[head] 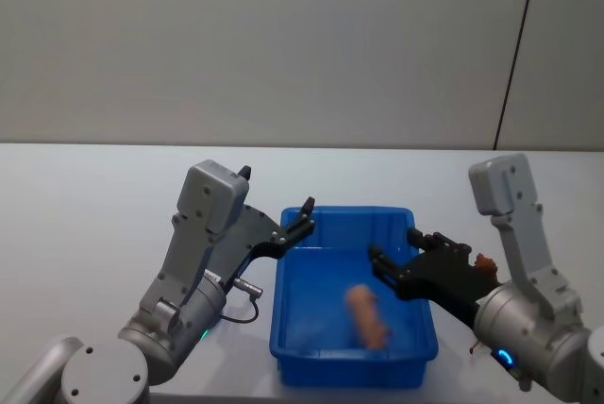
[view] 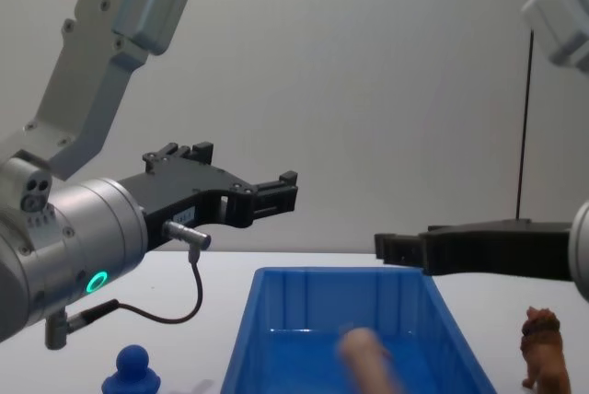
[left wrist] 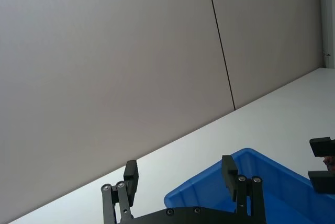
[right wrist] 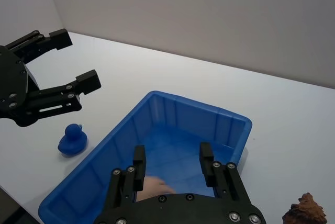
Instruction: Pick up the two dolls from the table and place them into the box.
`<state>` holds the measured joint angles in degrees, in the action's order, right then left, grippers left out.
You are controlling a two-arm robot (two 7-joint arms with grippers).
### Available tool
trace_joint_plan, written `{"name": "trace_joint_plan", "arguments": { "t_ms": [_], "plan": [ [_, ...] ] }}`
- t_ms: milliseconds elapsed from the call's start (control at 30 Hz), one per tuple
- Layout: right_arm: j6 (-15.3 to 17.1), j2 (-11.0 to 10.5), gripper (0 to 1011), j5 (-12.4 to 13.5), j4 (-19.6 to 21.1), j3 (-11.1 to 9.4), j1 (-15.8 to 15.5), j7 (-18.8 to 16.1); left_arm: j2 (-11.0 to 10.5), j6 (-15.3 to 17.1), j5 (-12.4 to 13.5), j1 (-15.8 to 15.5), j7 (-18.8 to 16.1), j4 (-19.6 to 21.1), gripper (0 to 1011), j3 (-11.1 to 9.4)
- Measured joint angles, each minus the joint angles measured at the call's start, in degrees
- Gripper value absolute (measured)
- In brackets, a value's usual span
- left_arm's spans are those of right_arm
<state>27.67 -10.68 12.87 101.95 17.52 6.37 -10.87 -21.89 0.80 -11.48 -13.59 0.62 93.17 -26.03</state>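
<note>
Your blue duck (right wrist: pixel 71 139) sits on the tabletop (right wrist: pixel 293 109) just left of the box (right wrist: pixel 172 110), and the lion doll (view: pixel 541 348) stands to its right. A blurred tan doll is dropping into the box. Both sets of jaws are spread wide and hold nothing: the right gripper (right wrist: pixel 171 157) over the box, the left gripper (head: pixel 300 220) at its left rim.

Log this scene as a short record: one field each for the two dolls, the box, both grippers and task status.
tan doll: in the air, just let go by the right gripper
lion doll: upright on the table, right of the box
box: tan doll dropping into it
left gripper: open, empty, raised near the box's left rim
right gripper: open, empty, above the box's inside
status: the tan doll is dropping into the box, the lion doll is still on the table
</note>
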Motion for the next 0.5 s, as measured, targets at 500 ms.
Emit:
{"name": "trace_joint_plan", "arguments": {
  "t_ms": [500],
  "plan": [
    [-1.4,-0.6,1001,0.2,0.3,-0.5,-0.9,1.4,0.0,0.0,0.0,0.0,0.0,0.0,1001,0.0]
  ]
}}
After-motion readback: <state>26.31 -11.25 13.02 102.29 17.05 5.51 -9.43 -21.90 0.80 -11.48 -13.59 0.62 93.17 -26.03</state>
